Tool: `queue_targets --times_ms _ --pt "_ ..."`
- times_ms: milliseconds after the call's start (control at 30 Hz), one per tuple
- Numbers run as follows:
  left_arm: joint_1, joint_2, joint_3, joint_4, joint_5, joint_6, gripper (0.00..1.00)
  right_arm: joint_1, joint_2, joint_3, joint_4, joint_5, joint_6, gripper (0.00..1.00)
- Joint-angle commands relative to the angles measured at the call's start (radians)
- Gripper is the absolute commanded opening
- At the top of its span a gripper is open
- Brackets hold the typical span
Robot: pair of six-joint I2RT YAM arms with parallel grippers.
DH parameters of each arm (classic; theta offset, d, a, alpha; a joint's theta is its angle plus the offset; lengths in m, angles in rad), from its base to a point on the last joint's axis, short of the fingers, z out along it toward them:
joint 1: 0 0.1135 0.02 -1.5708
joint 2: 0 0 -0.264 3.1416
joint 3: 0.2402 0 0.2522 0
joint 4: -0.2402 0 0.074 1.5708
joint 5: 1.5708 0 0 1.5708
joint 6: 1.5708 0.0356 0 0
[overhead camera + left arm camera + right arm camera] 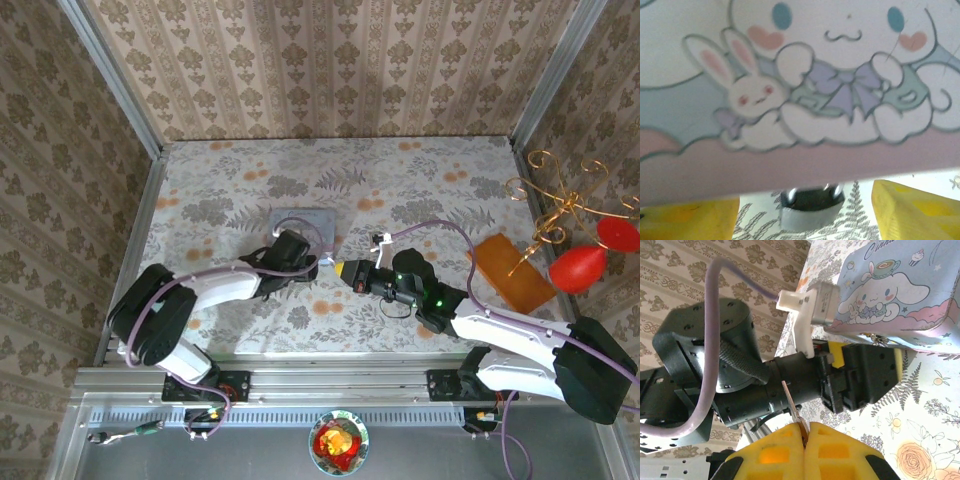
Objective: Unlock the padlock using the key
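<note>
In the left wrist view the small dark padlock (pixel 811 206) lies on the floral table just under the edge of the pale blue cartoon tin (pixel 805 100). My left gripper (pixel 807 222) is open, its yellow fingers (pixel 912 210) standing apart on either side of the padlock without touching it. My right gripper (pixel 804 427) is shut on the thin metal key (pixel 792 402), whose blade sticks out toward the left gripper (pixel 867 372). From above, the left gripper (pixel 310 258) and right gripper (pixel 345 272) meet just in front of the tin (pixel 303 222).
An orange flat pad (pixel 510 270) lies at the right. Beyond it are red drop-shaped ornaments (pixel 580 265) and a gold wire stand (pixel 555 200). A bowl (pixel 338 443) sits below the rail at the front. Patterned walls close the table's sides and back.
</note>
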Motion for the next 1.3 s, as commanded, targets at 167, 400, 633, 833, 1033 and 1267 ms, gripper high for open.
queue_targets --times_ms 167,400,633,833,1033,1267 --pt "0.144 -0.205 -0.218 0.238 0.341 0.173 0.70 0.011 0.005 0.007 -0.005 0.004 -0.003 0.00" --pt "0.211 -0.160 -0.258 0.379 0.535 0.217 0.68 0.021 0.013 0.016 -0.001 0.004 -0.003 0.00" --pt "0.231 -0.063 -0.236 0.430 0.544 0.210 0.65 0.026 0.011 0.019 -0.007 0.005 -0.003 0.00" --pt "0.236 -0.022 -0.223 0.441 0.535 0.208 0.57 0.027 0.006 0.015 -0.006 0.007 -0.006 0.00" --pt "0.245 0.031 -0.212 0.483 0.521 0.174 0.51 0.027 -0.003 0.021 -0.036 0.005 -0.019 0.00" --pt "0.249 0.111 -0.156 0.498 0.560 0.165 0.44 0.027 -0.003 0.027 -0.044 0.004 -0.016 0.00"
